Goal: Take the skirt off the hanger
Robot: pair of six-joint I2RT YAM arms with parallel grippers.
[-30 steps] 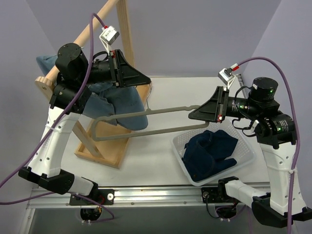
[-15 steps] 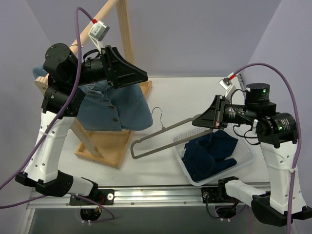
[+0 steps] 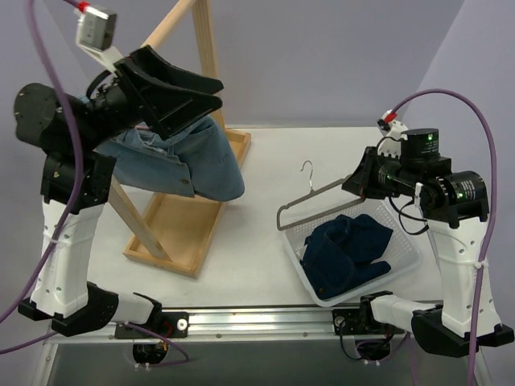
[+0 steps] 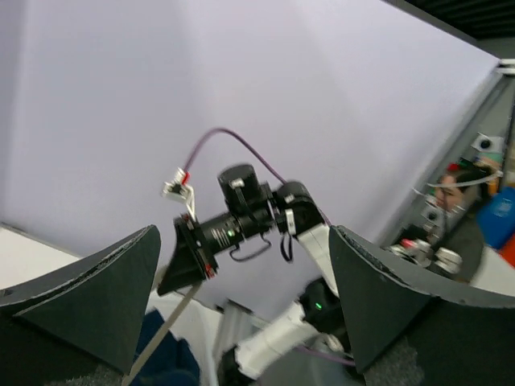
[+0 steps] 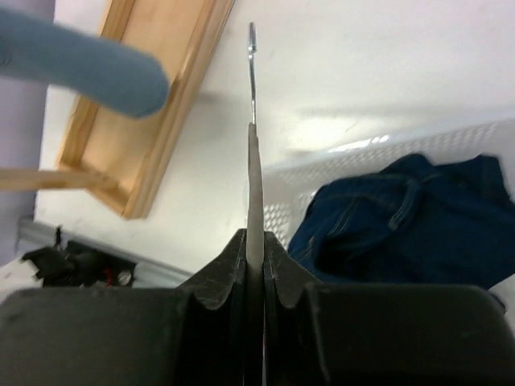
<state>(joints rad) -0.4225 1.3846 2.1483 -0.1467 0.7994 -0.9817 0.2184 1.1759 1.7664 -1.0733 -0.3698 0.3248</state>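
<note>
White tabletop (image 3: 273,153) under lilac walls, left gripper (image 3: 216,91) raised high, fingers spread wide — pale denim skirt (image 3: 205,165) hanging just beneath it beside wooden rack (image 3: 181,233), right gripper (image 5: 255,245) clamped on bare grey hanger (image 5: 254,161) above white basket (image 3: 294,259) of dark denim (image 3: 350,249).

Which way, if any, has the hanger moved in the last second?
Yes. The hanger, in the right gripper, has swung right, away from the wooden rack, toward the basket.

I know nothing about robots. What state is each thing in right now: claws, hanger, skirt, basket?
Hanger: bare, held in the air.
Left gripper: open, empty.
Right gripper: shut on the hanger.
Skirt: off the hanger, hanging limp.
Basket: holding a crumpled dark garment.
</note>
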